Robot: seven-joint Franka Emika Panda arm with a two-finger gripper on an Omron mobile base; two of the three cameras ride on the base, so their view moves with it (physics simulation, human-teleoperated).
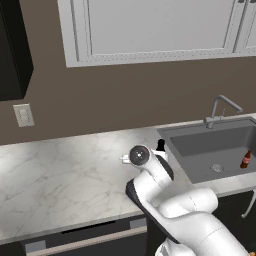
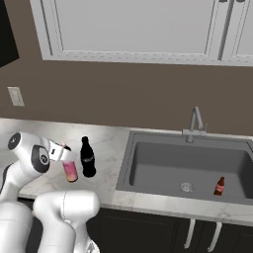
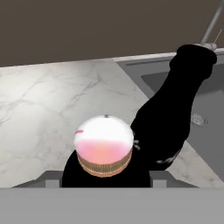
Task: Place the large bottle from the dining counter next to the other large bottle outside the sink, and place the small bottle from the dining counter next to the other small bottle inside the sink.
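Standing beside glossy black bottle (image 2: 88, 158): pink-yellow round bottle (image 2: 69, 170).

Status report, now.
Gripper clamped on large pink-yellow bottle, upright on the worktop. Black bottle right beside it. Nothing in the way.

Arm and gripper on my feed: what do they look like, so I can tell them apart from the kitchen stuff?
The arm is glossy white with rounded, bulbous links and dark bands at the joints; one joint ends in a round grey cap ringed in black. The gripper is a small white block. No cables show, just small black markings.
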